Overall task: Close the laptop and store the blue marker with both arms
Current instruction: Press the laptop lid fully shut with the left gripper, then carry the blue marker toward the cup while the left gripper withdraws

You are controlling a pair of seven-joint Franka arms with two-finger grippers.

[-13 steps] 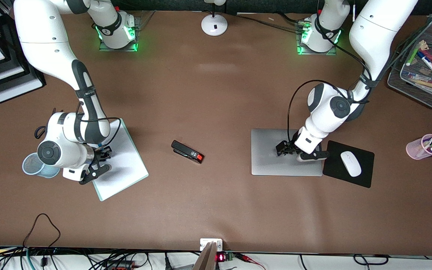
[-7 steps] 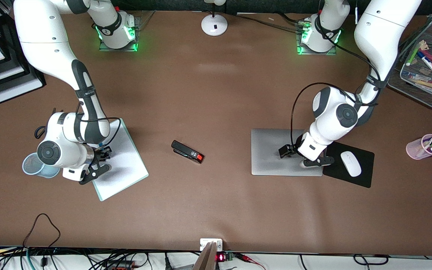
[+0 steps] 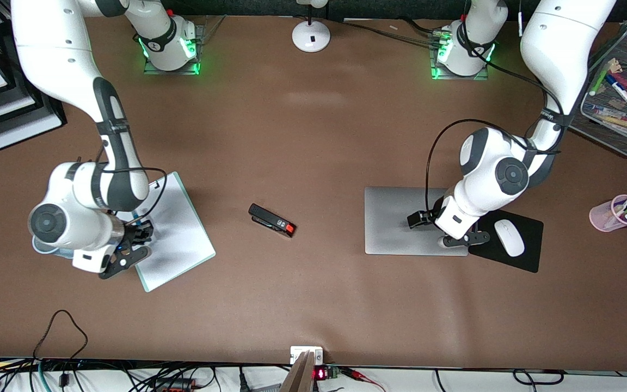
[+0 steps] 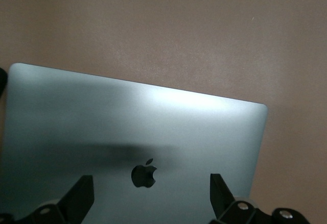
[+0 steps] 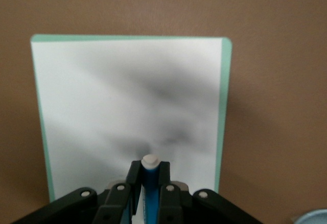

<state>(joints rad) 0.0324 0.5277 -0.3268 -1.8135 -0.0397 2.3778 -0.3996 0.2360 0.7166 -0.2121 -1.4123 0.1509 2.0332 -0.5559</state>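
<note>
The blue marker (image 5: 149,183) is being pinched roughly level in the right tool (image 3: 138,233) over the whiteboard (image 3: 174,234), near the right arm's end of the bench, ready for storing. The left tool (image 4: 150,196) is being held spread over the closed laptop (image 3: 400,220), apparently finished.

High front camera; wrist cameras close, downward.
</note>
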